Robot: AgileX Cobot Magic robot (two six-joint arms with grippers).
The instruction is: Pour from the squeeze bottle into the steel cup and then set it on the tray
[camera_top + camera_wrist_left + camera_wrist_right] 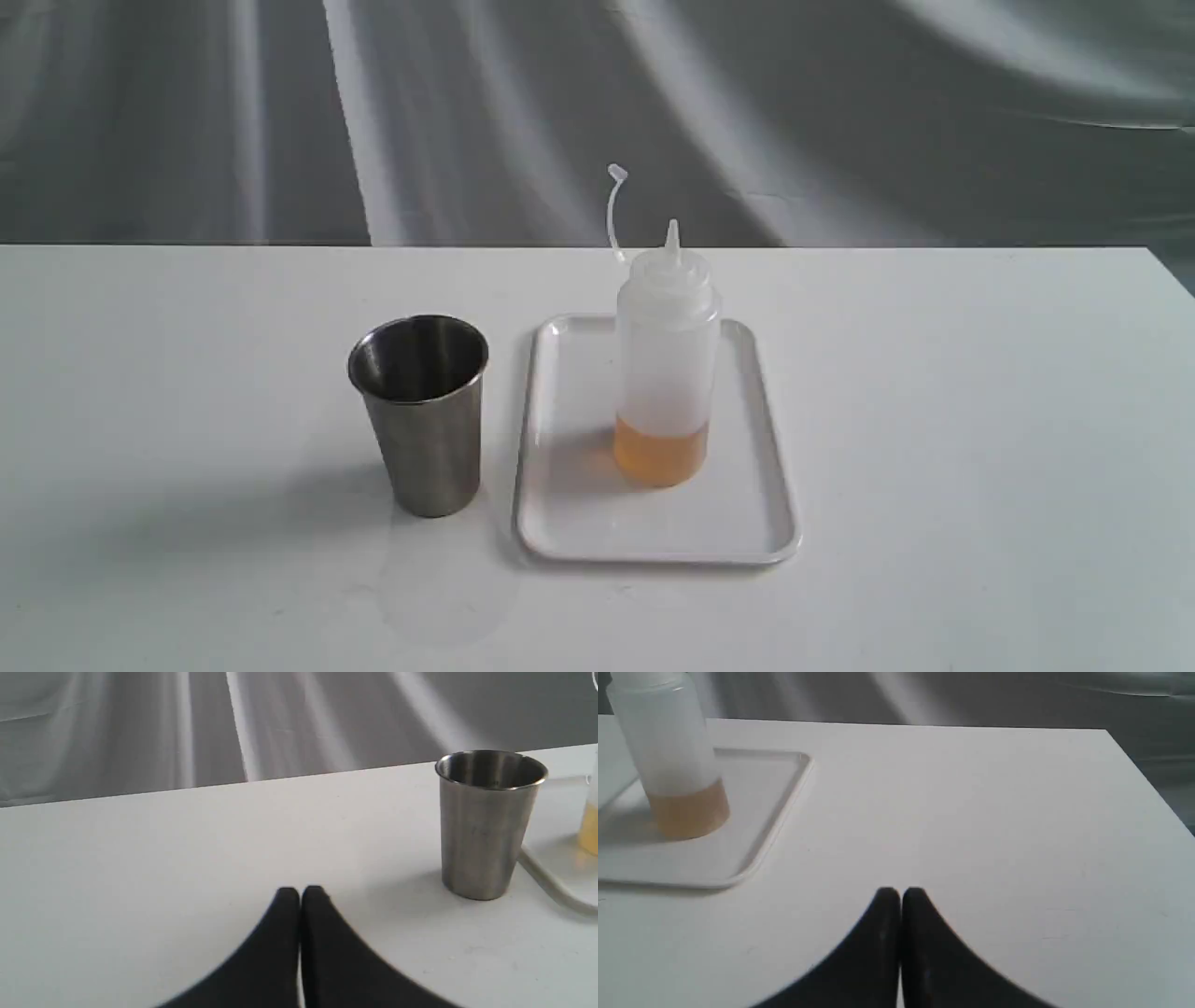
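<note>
On the white table (934,420), exterior view: the tray (579,523) lies flat near the centre, its long side running away from the camera; the squeeze bottle (667,355) stands upright on it, base wholly inside the raised rim, near the middle; amber liquid (659,457) fills only the lowest part of the bottle; the nozzle (671,238) is uncapped, and the cap strap (611,210) curves up beside it on the left; the steel cup (425,420) stands upright on the table just left of the tray, a narrow strip of table showing between them; the cup's interior is dark, and its contents cannot be determined; a grey cloth backdrop (467,112) hangs behind the table.

Left wrist view: the left gripper (300,893) hangs over bare table; its two black fingers meet tip to tip, jaws fully closed, nothing held between them; the steel cup stands further out on the table, clear of the fingers; the tray's rim and a sliver of the bottle show past the cup.

Right wrist view: the right gripper (901,895) hangs over bare table likewise; fingers pressed together, jaws fully closed, nothing in their grasp; the squeeze bottle stands on the tray, well apart from the fingertips; the tray's near corner lies between bottle and gripper.
</note>
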